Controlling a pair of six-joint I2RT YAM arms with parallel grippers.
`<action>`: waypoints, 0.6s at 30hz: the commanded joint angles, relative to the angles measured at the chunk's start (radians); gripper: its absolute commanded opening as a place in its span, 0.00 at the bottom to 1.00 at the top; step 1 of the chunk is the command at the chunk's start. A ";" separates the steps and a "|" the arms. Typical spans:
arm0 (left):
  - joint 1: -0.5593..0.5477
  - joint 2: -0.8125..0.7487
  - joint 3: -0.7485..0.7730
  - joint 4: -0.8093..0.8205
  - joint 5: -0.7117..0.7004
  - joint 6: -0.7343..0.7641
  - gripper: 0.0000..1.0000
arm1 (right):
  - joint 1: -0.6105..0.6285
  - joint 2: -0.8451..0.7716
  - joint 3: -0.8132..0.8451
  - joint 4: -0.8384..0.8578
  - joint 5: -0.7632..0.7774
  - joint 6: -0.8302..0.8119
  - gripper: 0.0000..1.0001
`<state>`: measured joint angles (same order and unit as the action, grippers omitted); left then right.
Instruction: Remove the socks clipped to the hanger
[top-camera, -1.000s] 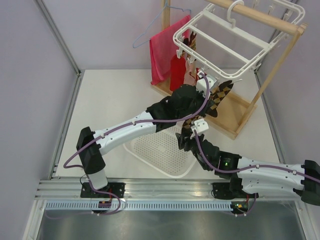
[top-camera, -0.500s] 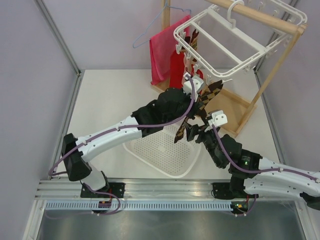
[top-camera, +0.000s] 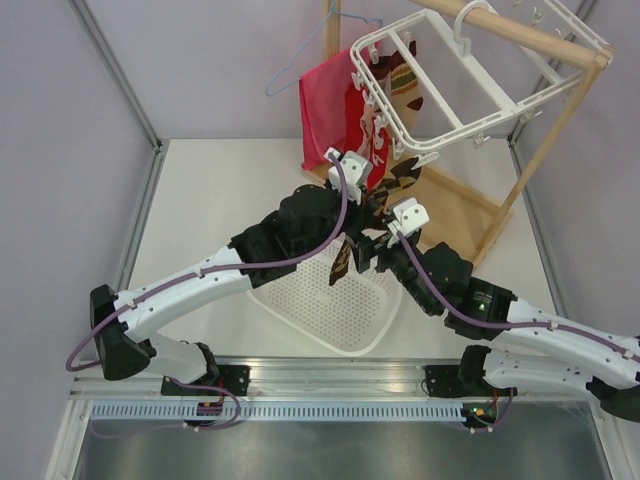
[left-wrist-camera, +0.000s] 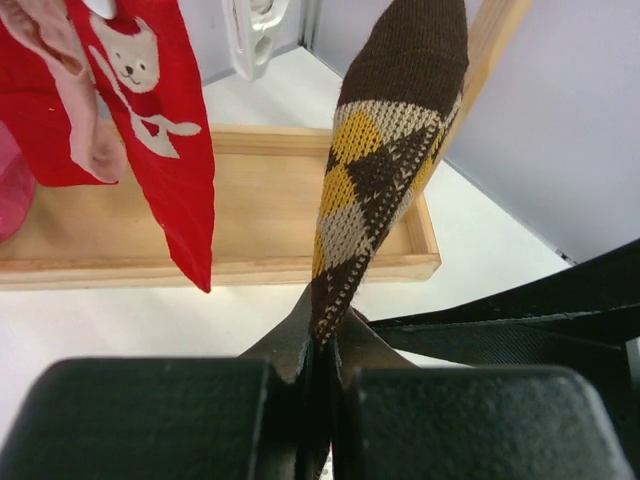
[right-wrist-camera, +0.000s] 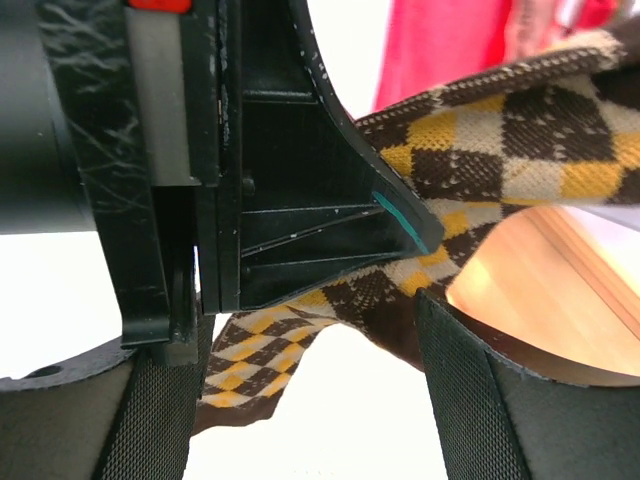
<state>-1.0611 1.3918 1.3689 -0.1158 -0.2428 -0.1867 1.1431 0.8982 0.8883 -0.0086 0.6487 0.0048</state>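
The white hanger (top-camera: 372, 85) hangs tilted from the wooden rod. Red socks (top-camera: 362, 150) and a striped sock (top-camera: 405, 72) hang from its clips. My left gripper (top-camera: 365, 215) is shut on a brown-orange argyle sock (top-camera: 403, 178), which runs up toward the frame's lower corner; I cannot tell whether a clip holds it. In the left wrist view the sock (left-wrist-camera: 385, 170) rises from the shut gripper (left-wrist-camera: 322, 345), beside a red bear sock (left-wrist-camera: 165, 130) and a pale pink sock (left-wrist-camera: 85, 130). My right gripper (top-camera: 376, 245) is open, its pads (right-wrist-camera: 465, 400) either side of the argyle sock (right-wrist-camera: 470, 150).
A white perforated basket (top-camera: 310, 305) lies on the table under both grippers. The wooden stand's base (top-camera: 470, 225) is right behind them. A large red-pink towel (top-camera: 322, 100) and a thin blue wire hanger (top-camera: 300, 70) hang at the back left.
My left gripper has moved left with the argyle sock, and my right gripper has risen. The white hanger has swung left and tilted more steeply.
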 joint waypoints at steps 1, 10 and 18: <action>-0.010 -0.086 -0.050 -0.084 0.016 -0.040 0.02 | -0.127 -0.024 0.083 0.048 -0.009 -0.008 0.82; -0.016 -0.071 -0.088 -0.097 0.013 -0.095 0.02 | -0.157 0.004 0.253 -0.023 0.038 0.026 0.82; -0.050 -0.042 -0.097 -0.064 -0.128 -0.089 0.02 | -0.157 -0.054 0.359 -0.270 0.158 0.064 0.82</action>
<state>-1.0843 1.3602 1.3243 0.0093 -0.3599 -0.2985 1.0573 0.9432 1.1229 -0.3347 0.4728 0.0200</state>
